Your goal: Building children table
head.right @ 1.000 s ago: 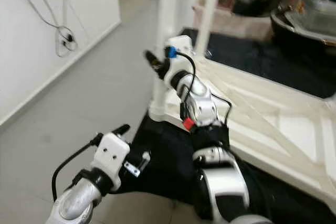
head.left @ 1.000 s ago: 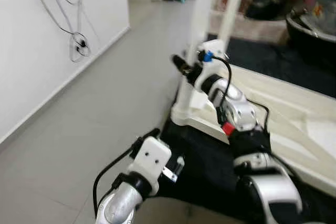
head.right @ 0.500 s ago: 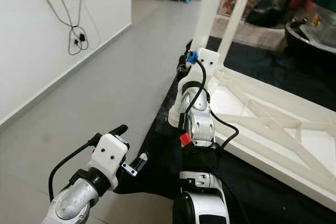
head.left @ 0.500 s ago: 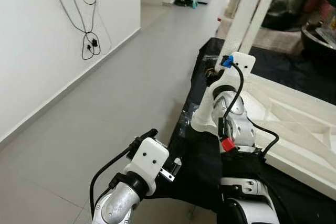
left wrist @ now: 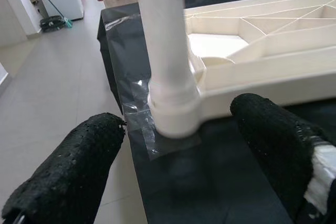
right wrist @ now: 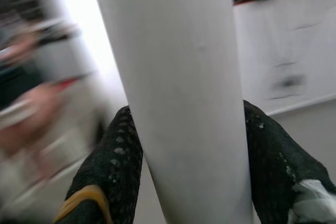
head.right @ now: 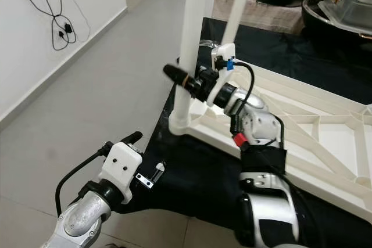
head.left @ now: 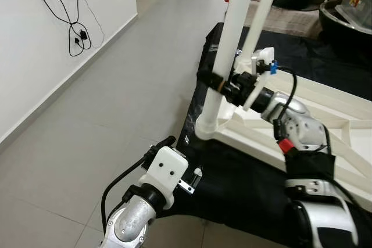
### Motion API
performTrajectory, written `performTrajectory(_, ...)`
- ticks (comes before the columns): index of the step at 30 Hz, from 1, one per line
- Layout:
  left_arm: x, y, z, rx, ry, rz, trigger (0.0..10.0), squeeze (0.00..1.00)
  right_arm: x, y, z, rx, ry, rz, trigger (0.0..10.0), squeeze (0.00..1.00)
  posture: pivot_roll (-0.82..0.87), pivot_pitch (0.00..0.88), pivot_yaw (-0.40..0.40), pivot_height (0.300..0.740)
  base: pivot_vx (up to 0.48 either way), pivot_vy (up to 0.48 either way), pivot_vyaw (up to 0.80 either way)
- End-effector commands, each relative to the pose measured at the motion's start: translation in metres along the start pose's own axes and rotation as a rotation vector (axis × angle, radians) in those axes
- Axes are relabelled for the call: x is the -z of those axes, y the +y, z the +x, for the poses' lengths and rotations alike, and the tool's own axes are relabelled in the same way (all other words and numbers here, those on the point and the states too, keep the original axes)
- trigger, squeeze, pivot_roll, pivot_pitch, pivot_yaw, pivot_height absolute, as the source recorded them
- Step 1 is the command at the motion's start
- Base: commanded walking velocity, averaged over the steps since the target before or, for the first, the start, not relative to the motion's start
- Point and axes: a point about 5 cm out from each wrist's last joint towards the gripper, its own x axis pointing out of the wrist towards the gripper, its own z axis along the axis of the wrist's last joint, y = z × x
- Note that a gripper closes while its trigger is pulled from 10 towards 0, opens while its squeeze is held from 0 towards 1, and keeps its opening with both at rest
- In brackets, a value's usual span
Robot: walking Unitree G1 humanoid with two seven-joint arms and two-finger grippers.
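Lower left of the left eye view, the left gripper [head.left: 168,143] hangs over the grey floor [head.left: 104,97], its fingers [left wrist: 79,166] spread apart on nothing; its wrist view looks between them at the foot of the leg [left wrist: 168,66]. Past it, at mid frame, a black sheet [head.left: 232,178] covers a table, and the white tabletop [head.left: 325,120] lies upside down on it, ribs upward. The leg stands upright in the tabletop's near corner socket [head.left: 207,127]. The right gripper [head.left: 216,82] has its two black fingers [right wrist: 113,171] set either side of the leg partway up, pressed to its sides as far as I can tell. The leg looks like smooth, stiff, light plastic tube, so it may slip or turn in the pads; a hold low down, near the socket, should steady it best for pressing or twisting it home. A second leg [head.left: 264,4] rises behind it. At the upper right stands a dark tub [head.left: 349,30]; its contents are too blurred to name.
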Motion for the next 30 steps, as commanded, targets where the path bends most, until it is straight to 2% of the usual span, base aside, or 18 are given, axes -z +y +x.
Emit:
performTrajectory(1, 0.001, -0.004, 0.0, 0.008, 0.002, -0.006, 10.0, 0.0, 0.009, 0.009, 0.012, -0.171, 0.024, 0.051, 10.0, 0.0, 0.15, 0.095, -0.08, 0.74, 0.0, 0.0, 0.0)
performTrajectory(8, -0.002, -0.006, 0.002, 0.01, -0.008, -0.008, 10.0, 0.0, 0.0, 0.0, 0.036, -0.28, 0.036, 0.028, 10.0, 0.0, 0.16, 0.101, -0.083, 0.74, 0.0, 0.0, 0.0)
performTrajectory(9, -0.002, -0.006, 0.002, 0.01, -0.008, -0.008, 10.0, 0.0, -0.001, 0.0, 0.04, -0.28, 0.038, 0.012, 6.6, 0.0, 0.17, 0.103, -0.09, 0.74, 0.0, 0.0, 0.0)
performTrajectory(10, -0.002, -0.006, 0.002, 0.01, -0.008, -0.008, 10.0, 0.0, -0.001, 0.0, 0.04, -0.28, 0.038, 0.012, 6.6, 0.0, 0.17, 0.103, -0.09, 0.74, 0.0, 0.0, 0.0)
performTrajectory(11, -0.002, -0.005, 0.001, 0.004, -0.005, -0.007, 10.0, 0.0, -0.001, -0.001, 0.044, -0.261, 0.028, -0.004, 0.0, 0.0, 0.17, 0.107, -0.093, 0.74, 0.0, 0.0, 0.0)
performTrajectory(14, -0.001, -0.004, 0.0, -0.002, -0.003, -0.007, 10.0, 0.0, 0.001, -0.002, 0.046, -0.211, 0.007, -0.021, 0.0, 0.0, 0.16, 0.108, -0.091, 0.74, 0.0, 0.0, 0.0)
performTrajectory(19, -0.001, -0.005, 0.001, 0.0, -0.003, -0.01, 10.0, 0.0, 0.005, -0.011, 0.044, 0.034, -0.024, -0.061, 0.0, 0.0, 0.15, 0.109, -0.086, 0.74, 0.0, 0.0, 0.0)
performTrajectory(20, -0.001, -0.006, 0.001, 0.001, -0.003, -0.012, 10.0, 0.0, 0.008, -0.022, 0.043, 0.241, -0.03, -0.061, 0.0, 0.0, 0.15, 0.108, -0.085, 0.74, 0.0, 0.0, 0.0)
performTrajectory(21, -0.001, -0.006, 0.001, 0.001, -0.003, -0.012, 10.0, 0.0, 0.008, -0.022, 0.043, 0.241, -0.03, -0.061, 0.0, 0.0, 0.15, 0.108, -0.085, 0.74, 0.0, 0.0, 0.0)
performTrajectory(22, 0.0, -0.006, 0.002, 0.004, -0.003, -0.014, 10.0, 0.0, 0.011, -0.033, 0.04, 0.462, -0.04, -0.056, 0.0, 0.0, 0.14, 0.11, -0.079, 0.74, 0.0, 0.0, 0.0)
performTrajectory(23, 0.0, -0.006, 0.002, 0.004, -0.003, -0.014, 10.0, 0.0, 0.011, -0.033, 0.04, 0.462, -0.04, -0.056, 0.0, 0.0, 0.14, 0.11, -0.079, 0.74, 0.0, 0.0, 0.0)
performTrajectory(24, 0.0, -0.007, 0.002, 0.006, -0.003, -0.014, 10.0, 0.0, 0.015, -0.041, 0.034, 0.662, -0.028, -0.058, 0.0, 0.0, 0.14, 0.109, -0.078, 0.74, 0.0, 0.0, 0.0)
performTrajectory(25, 0.0, -0.007, 0.002, 0.006, -0.003, -0.014, 10.0, 0.0, 0.015, -0.041, 0.034, 0.662, -0.028, -0.058, 0.0, 0.0, 0.14, 0.109, -0.078, 0.74, 0.0, 0.0, 0.0)
performTrajectory(26, 0.001, -0.007, 0.002, 0.009, -0.002, -0.015, 10.0, 0.0, 0.025, -0.047, 0.014, 0.973, 0.004, -0.064, 0.0, 0.0, 0.13, 0.111, -0.075, 0.74, 0.0, 0.0, 0.0)
performTrajectory(27, 0.001, -0.007, 0.002, 0.009, -0.002, -0.015, 10.0, 0.0, 0.025, -0.047, 0.014, 0.973, 0.004, -0.064, 0.0, 0.0, 0.13, 0.111, -0.075, 0.74, 0.0, 0.0, 0.0)
performTrajectory(28, 0.001, -0.007, 0.002, 0.011, -0.002, -0.015, 10.0, 0.0, 0.032, -0.045, -0.006, 1.231, 0.013, -0.055, 0.0, 0.0, 0.14, 0.111, -0.075, 0.74, 0.0, 0.0, 0.0)
performTrajectory(29, 0.001, -0.007, 0.002, 0.011, -0.002, -0.015, 10.0, 0.0, 0.032, -0.045, -0.006, 1.231, 0.013, -0.055, 0.0, 0.0, 0.14, 0.111, -0.075, 0.74, 0.0, 0.0, 0.0)
performTrajectory(30, 0.001, -0.007, 0.002, 0.012, -0.002, -0.015, 10.0, 0.0, 0.037, -0.037, -0.02, 1.416, 0.009, -0.046, 0.0, 0.0, 0.14, 0.11, -0.076, 0.74, 0.0, 0.0, 0.0)
